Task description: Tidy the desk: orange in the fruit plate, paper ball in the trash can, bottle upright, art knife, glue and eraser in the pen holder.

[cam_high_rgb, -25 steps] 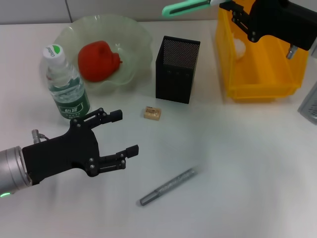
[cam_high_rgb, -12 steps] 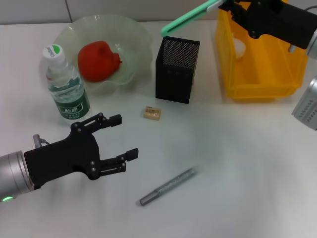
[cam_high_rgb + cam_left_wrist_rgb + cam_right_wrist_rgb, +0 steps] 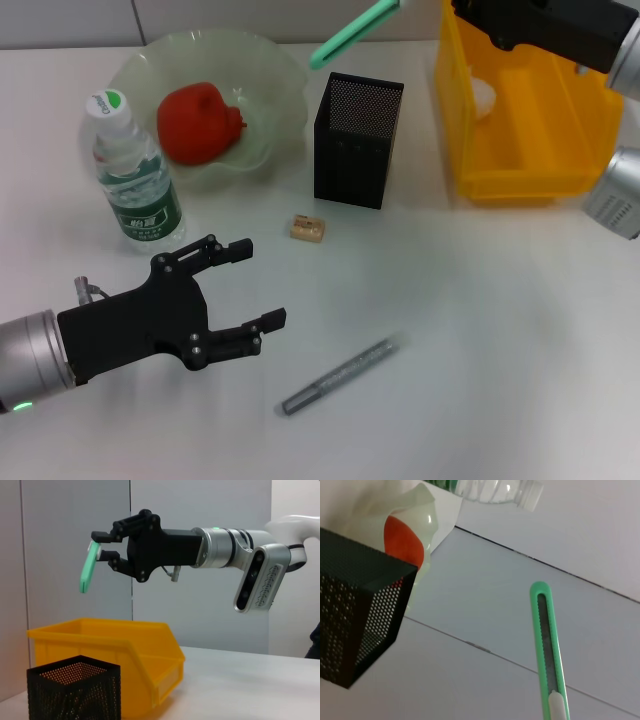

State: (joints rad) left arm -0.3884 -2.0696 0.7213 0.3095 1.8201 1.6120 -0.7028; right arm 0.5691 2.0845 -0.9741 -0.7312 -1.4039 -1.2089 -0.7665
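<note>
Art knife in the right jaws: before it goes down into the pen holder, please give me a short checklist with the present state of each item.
1. Right gripper shut on the green art knife: ok.
2. Knife directly above the black mesh pen holder: not ok, its tip hangs beyond the holder's far rim.
3. Knife upright: not ok, it is tilted.
4. Holder opening free: ok.
5. Left gripper clear of the holder: ok, open and low over the table.

You see a plain white worktop [image 3: 500, 300]. Behind it stands a pale grey wall [image 3: 65, 540] made of flat panels, with thin dark lines where the panels meet.
</note>
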